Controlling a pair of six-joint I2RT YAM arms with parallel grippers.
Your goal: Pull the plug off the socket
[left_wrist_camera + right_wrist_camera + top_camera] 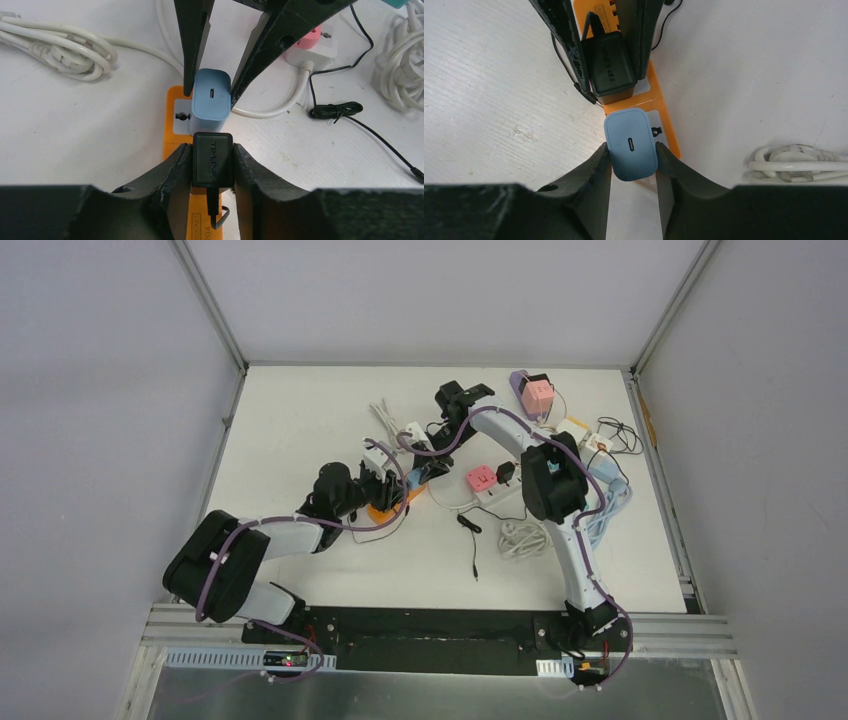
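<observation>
Socket strip (385, 508), orange, sits under both jaws in top view. Left wrist: left jaws closed tight on black adapter (212, 159), blue plug (211, 100) just beyond their tips. Right wrist: right jaws pinch blue plug, seemingly still seated; pull-off remains.

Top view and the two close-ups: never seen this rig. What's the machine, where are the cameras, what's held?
The left arm and right arm are robot arms bolted to a white table. The wide picture comes from a fixed camera above; each close-up comes from a wrist camera, its own fingers at the bottom. The left gripper clamps a black TP-Link adapter, the right gripper a blue charger, both sitting on an orange power strip. White cables and a pink socket lie nearby.
</observation>
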